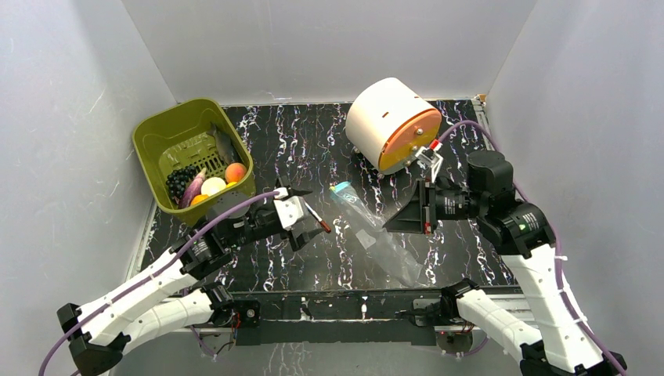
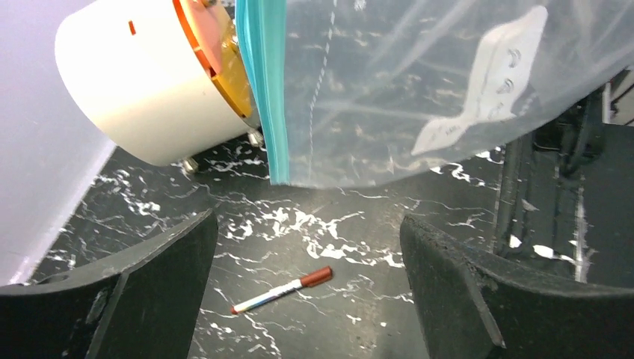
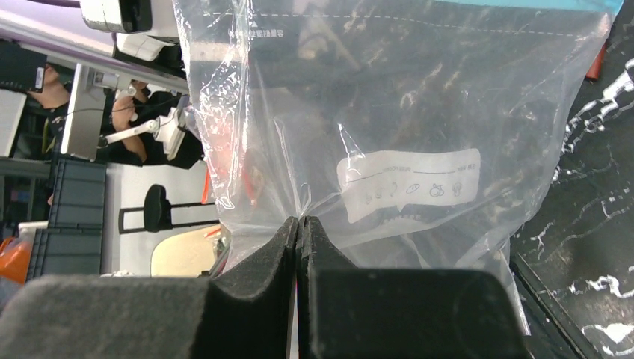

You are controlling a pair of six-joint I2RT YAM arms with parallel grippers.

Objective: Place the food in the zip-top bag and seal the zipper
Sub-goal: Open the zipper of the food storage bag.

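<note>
2 arms of glossy white shell links and black joints — left arm at lower left, right arm at lower right. A thin purple cable runs along each. The left gripper has broad matte-black fingers — edges scuffed.

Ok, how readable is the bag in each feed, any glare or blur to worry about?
Top external: evenly lit and sharp, but the clear zip-top bag nearly vanishes against the marbled table; only its teal zipper stands out. Left wrist: bag close to the lens with faint sheen, pen below in focus. Right wrist: crinkle highlights above the right pincer, label legible.
</note>
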